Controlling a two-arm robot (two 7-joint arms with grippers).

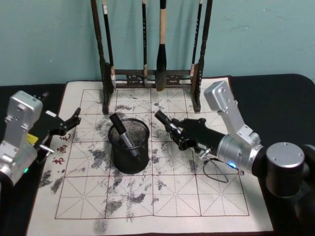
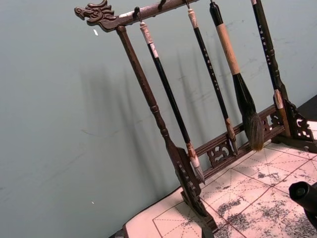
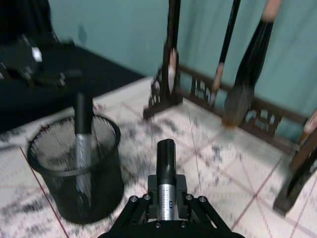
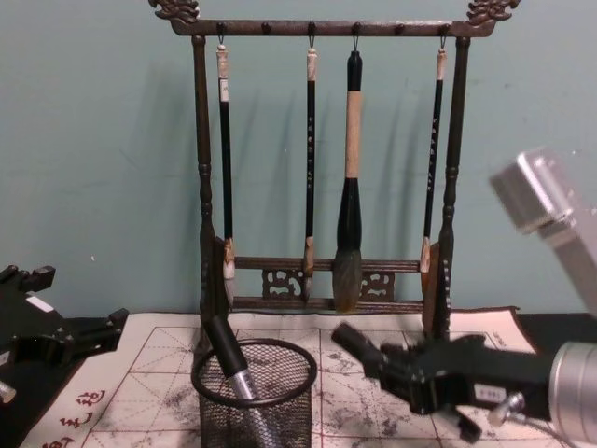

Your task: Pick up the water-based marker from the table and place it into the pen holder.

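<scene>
Gripping a silver-bodied, black-capped water-based marker (image 1: 165,121), the right gripper (image 1: 183,135) hangs over the middle of the ink-stained, grid-lined paper mat (image 1: 197,196). Its jaws are clamped on the barrel, and the cap points toward the brush rack, past the round black wire-mesh pen holder (image 1: 129,160) just beside it, toward the mat's left edge. A second marker (image 1: 125,133) leans inside that cup. The left gripper (image 1: 69,124) sits at the tabletop's left edge, fingers spread, grasping nothing.

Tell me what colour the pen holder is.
The pen holder is black mesh; right wrist view.
</scene>
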